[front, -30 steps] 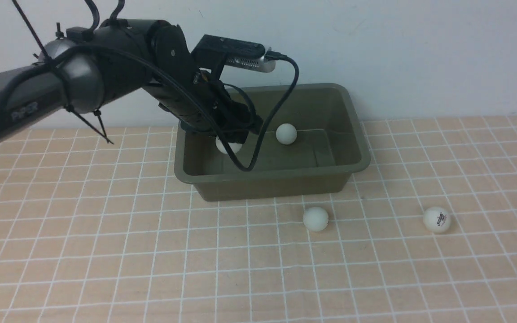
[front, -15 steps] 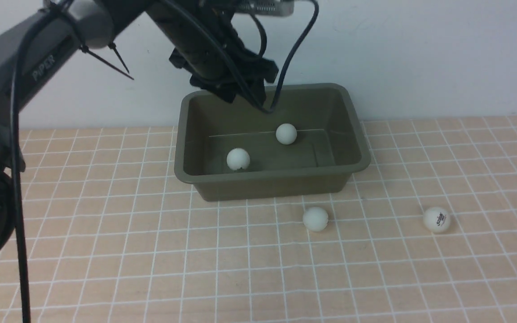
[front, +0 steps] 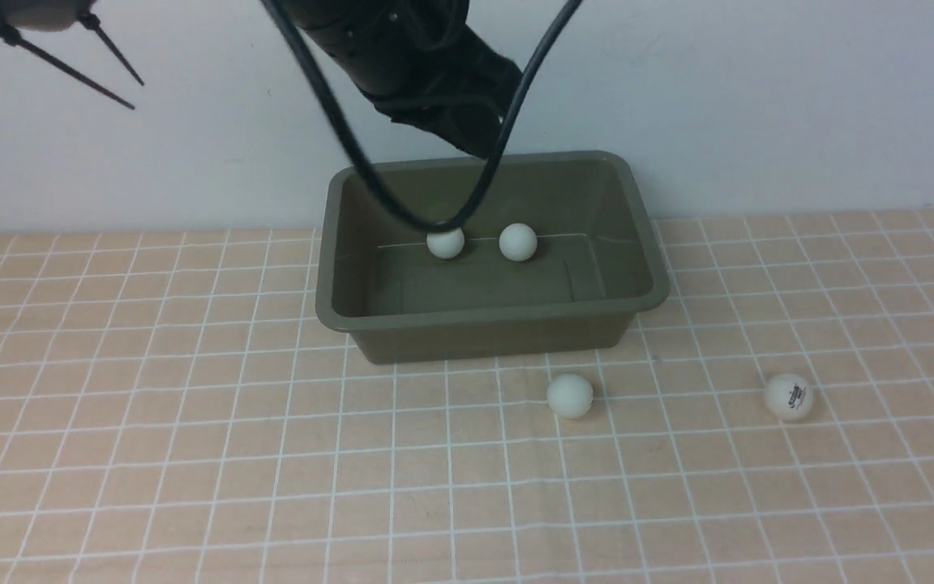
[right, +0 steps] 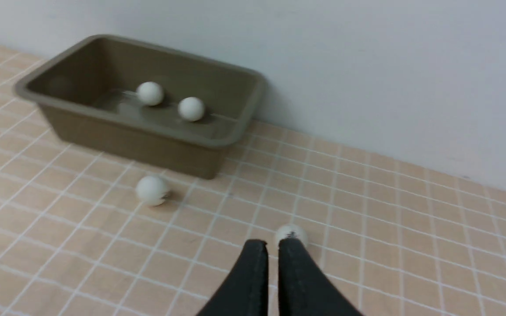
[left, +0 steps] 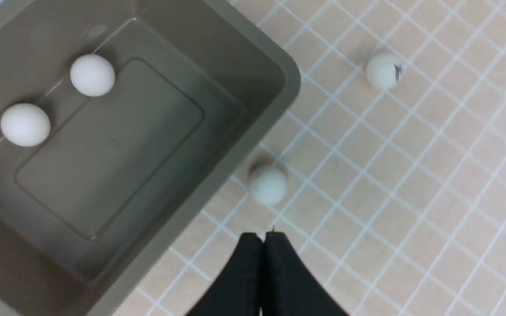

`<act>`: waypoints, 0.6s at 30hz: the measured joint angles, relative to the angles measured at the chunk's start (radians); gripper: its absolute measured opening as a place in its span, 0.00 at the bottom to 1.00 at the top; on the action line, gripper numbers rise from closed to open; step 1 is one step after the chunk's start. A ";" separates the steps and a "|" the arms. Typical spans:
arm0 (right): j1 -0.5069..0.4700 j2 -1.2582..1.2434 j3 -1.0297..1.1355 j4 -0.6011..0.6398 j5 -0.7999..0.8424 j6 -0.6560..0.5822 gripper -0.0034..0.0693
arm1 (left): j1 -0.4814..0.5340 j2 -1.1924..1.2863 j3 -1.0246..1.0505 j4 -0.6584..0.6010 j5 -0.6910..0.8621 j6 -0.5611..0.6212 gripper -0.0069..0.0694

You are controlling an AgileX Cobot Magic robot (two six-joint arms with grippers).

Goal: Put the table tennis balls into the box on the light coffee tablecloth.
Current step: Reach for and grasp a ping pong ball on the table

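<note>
An olive-green plastic box (front: 490, 318) stands on a peach-beige checked tablecloth (front: 191, 454) that covers the worktop, its far side close to a pale wall (front: 759, 97). Two white table tennis balls lie inside it, near the back of its floor: one (front: 445, 242) toward the left and one (front: 517, 242) just beside it on the right, apart from each other. Two more balls rest on the cloth outside the box. A plain one (front: 570, 396) lies just in front of the box's near wall, and one with a small black printed mark (front: 789, 397) lies well off to the right of it. The left arm (front: 426, 73) hangs high above the back of the box, and a black cable (front: 402, 211) loops down from it across the box's rear wall. In the left wrist view, the left claw (left: 262, 239) has its two black fingers pressed together with nothing between them, above the cloth near the plain ball. In the right wrist view, the right claw (right: 271, 248) has its fingers almost together, with only a thin slit between them, and it holds nothing. The marked ball shows just past its tips, but the claw is well above it and they do not touch.
</note>
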 joint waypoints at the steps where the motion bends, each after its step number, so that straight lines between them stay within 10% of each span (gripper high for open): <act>1: 0.000 0.012 0.000 0.016 0.000 -0.017 0.09 | -0.006 -0.035 0.047 0.016 0.000 0.021 0.00; 18: 0.000 0.198 -0.001 0.059 -0.102 -0.064 0.09 | -0.009 -0.601 0.598 0.236 -0.095 -0.005 0.00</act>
